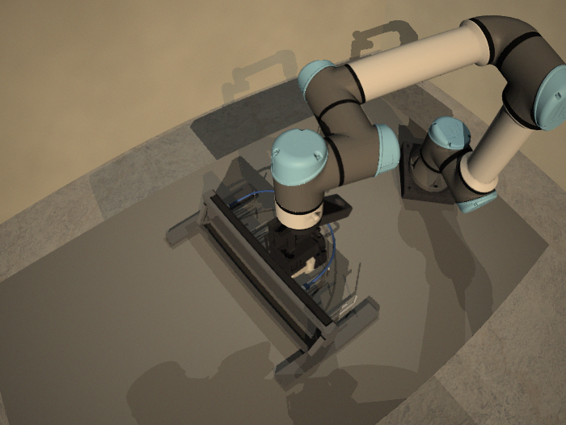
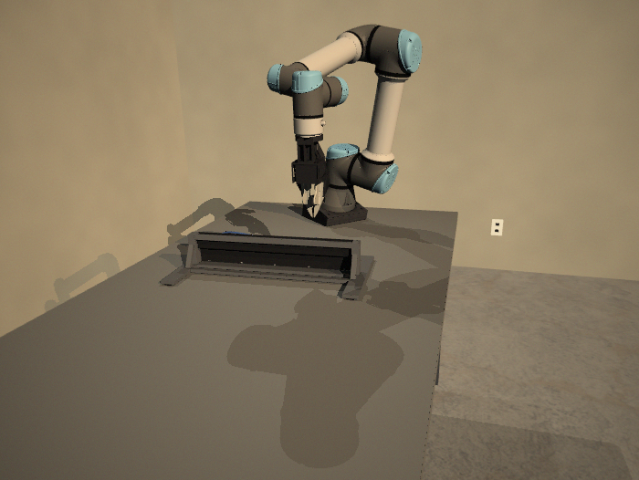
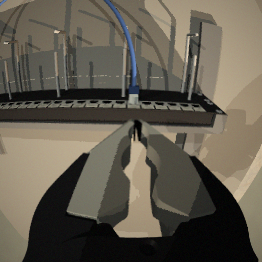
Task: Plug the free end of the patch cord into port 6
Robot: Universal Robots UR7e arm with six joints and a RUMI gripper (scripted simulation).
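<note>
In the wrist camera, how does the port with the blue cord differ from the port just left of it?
The corded port holds a plug, the blue cord rising from it; the neighbour port is empty. The corded port sits almost straight ahead of the shut pincer; the neighbour port lies further left. Both share one row on the dark panel.
</note>
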